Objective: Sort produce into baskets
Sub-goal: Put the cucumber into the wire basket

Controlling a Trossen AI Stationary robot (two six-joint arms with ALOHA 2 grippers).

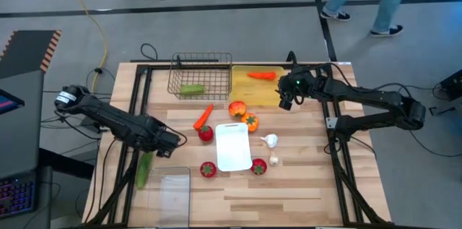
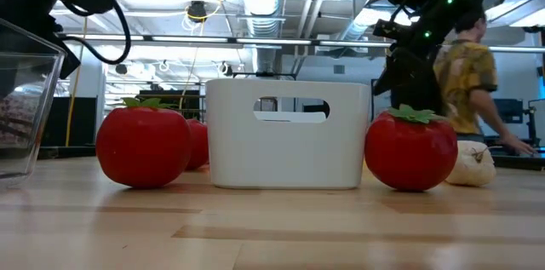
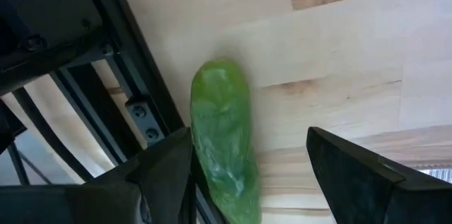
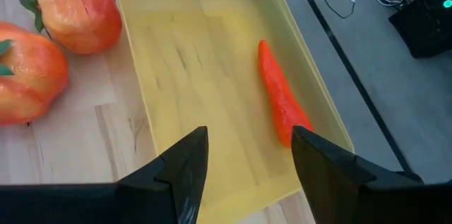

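Cucumber (image 3: 224, 139) lies on the table (image 1: 303, 186) near its left edge, just beside the clear tub (image 1: 173, 193), between the spread fingers of the left end effector (image 3: 247, 174), which do not grip it. Right end effector (image 4: 247, 160) hovers empty, fingers parted, over the yellow tray (image 4: 198, 75) holding one carrot (image 4: 281, 104).

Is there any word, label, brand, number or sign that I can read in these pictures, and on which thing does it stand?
None can be read.
The white tray, the yellow tray, the cucumber and the tomatoes carry no print.
The monitor beside the table shows only colours, too small to read.
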